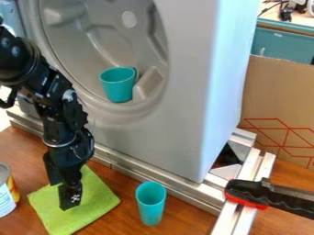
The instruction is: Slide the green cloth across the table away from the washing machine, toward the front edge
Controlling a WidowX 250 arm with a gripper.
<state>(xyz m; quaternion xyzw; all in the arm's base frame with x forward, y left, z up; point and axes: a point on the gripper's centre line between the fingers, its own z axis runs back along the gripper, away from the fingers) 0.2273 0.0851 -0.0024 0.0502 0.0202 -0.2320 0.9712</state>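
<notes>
Got gripper (69, 198) down at green cloth (97, 198), lower left of frame.
Can't tell if fingers spread or pressed together; no clear read from this angle. Not pinching cloth. Have cloth laid flat on wood table (187, 222), near can (6, 195) at left edge. See teal cup (151, 206) standing mouth up at bottom centre, just right of cloth, apart from it. Also see second cup (117, 87) mouth up in round recess of grey housing (153, 133), upper left of centre. Note metal rail (184, 191) along housing base, clamp (270, 195) at lower right, cardboard (276, 92) at right edge.
</notes>
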